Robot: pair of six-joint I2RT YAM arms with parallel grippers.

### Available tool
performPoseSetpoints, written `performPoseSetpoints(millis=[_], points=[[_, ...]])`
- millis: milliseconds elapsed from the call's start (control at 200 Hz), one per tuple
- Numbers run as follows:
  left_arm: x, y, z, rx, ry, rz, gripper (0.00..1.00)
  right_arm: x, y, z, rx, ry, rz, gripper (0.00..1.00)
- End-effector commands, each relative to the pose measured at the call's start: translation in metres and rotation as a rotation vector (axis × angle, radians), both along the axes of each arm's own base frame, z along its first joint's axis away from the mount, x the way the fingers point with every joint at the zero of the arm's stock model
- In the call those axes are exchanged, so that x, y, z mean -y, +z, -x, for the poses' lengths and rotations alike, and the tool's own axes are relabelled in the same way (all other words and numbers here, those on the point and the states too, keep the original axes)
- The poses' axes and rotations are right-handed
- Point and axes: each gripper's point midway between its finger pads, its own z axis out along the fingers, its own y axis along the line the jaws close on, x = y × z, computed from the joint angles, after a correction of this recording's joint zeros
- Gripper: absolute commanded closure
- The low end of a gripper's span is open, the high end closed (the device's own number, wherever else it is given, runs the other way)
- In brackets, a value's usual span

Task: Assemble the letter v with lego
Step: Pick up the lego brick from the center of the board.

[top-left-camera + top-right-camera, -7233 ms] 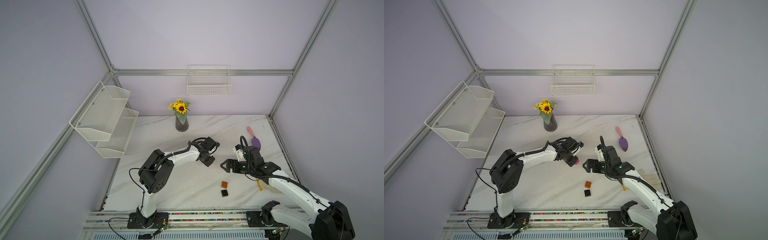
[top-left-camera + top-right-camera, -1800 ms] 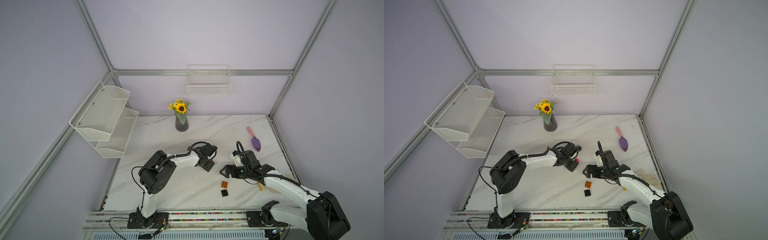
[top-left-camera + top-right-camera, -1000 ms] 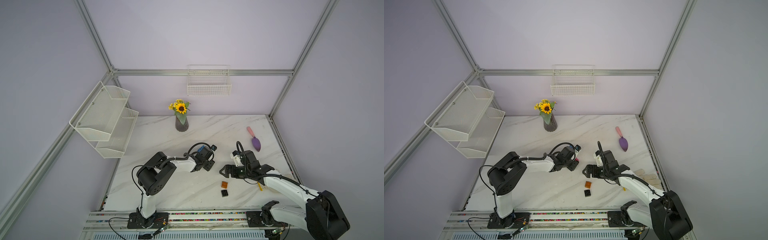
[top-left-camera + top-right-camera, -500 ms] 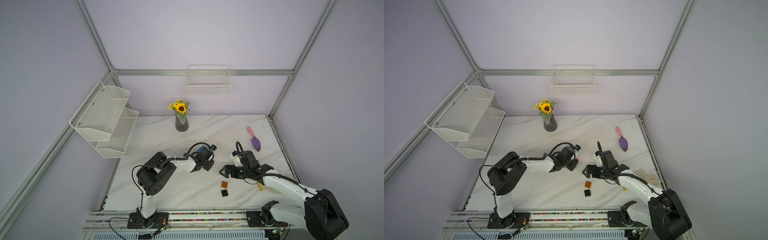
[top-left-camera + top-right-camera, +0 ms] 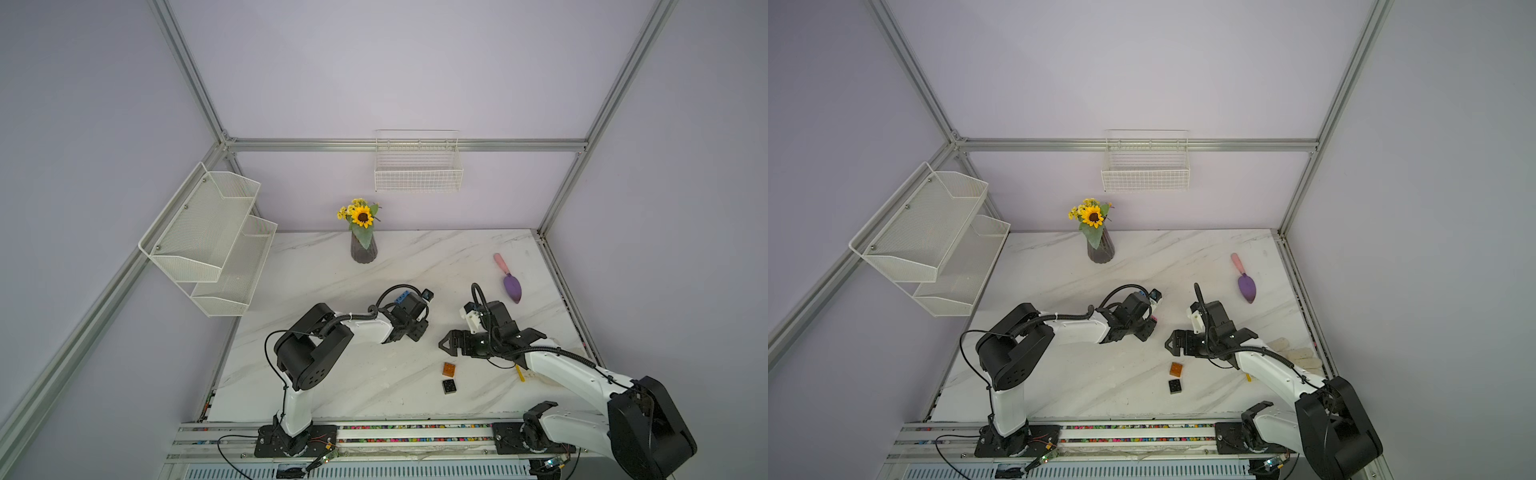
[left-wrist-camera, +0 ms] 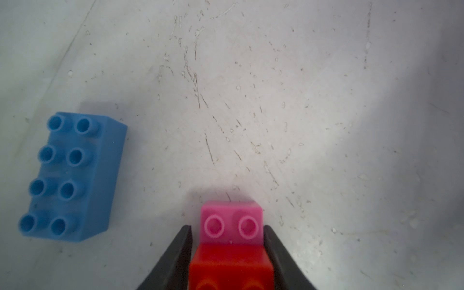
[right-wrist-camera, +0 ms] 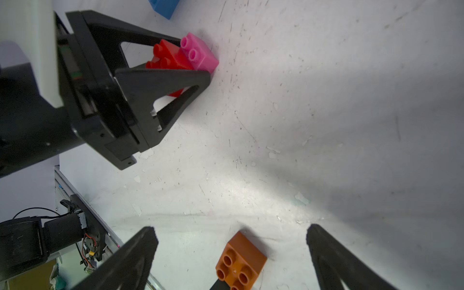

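my left claw [image 6: 227,227] pinches a red brick [image 6: 231,263] between two smooth black fingers. the red one sits stepped, half over a pink brick [image 6: 231,221]. the pink one sticks out past my fingertips along the line the claw points. two of its round hollow studs show, facing up. whether the pink base touches the table i cannot tell.

a blue brick [image 6: 72,175] of glossy plastic lies flat near that claw, on its far side toward the back wall. it is oblong, with two rows of four studs facing up. its long axis runs roughly the same way as my fingers, and it touches nothing else.

my right claw [image 7: 231,232] is spread wide, its black fingers well apart. a square orange brick [image 7: 241,261], four studs up, lies on the table between them and touches neither. a black brick [image 5: 449,386] of the same square shape lies just beside the orange one, on the side toward my base.

only red and pink are joined; the other three lie loose.

the table [image 6: 301,100] is white and marble-look with grey veins, scuffed and scratched up close. the walls are lavender, framed by aluminium bars. a purple trowel [image 5: 511,282] lies beyond my right claw. a dark vase [image 5: 363,249] of sunflowers stands at the back. a wire basket [image 5: 417,174] hangs on the back wall and a white mesh shelf [image 5: 212,241] on the left wall.
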Motion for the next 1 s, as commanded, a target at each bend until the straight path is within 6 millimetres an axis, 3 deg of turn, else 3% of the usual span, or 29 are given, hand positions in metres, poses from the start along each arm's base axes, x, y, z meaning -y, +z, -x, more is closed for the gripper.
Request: performPoseSetpoints(millis=[0, 160, 285, 510, 660, 825, 995], points=[[-0.029, -0.051, 0.03, -0.158, 0.003, -0.149, 0.54, -0.002, 0.004, -0.005, 0.019, -0.001, -0.019, 0.03], [-0.03, -0.052, 0.032, -0.161, 0.008, -0.148, 0.55, -0.003, 0.003, -0.004, 0.017, 0.001, -0.02, 0.03], [-0.035, -0.052, 0.035, -0.164, 0.01, -0.16, 0.63, -0.003, 0.002, -0.004, 0.015, 0.001, -0.019, 0.03], [-0.039, -0.053, 0.037, -0.167, 0.01, -0.174, 0.64, -0.004, 0.0, -0.005, 0.013, 0.002, -0.023, 0.03], [-0.038, -0.05, 0.039, -0.176, 0.01, -0.169, 0.74, -0.004, 0.001, -0.006, 0.016, 0.0, -0.028, 0.03], [-0.033, -0.019, 0.032, -0.162, -0.001, -0.136, 0.79, -0.006, 0.003, -0.012, 0.029, 0.012, -0.015, 0.03], [-0.034, 0.032, 0.015, -0.14, -0.015, -0.085, 0.79, -0.01, 0.004, -0.024, 0.041, 0.04, 0.01, 0.03]])
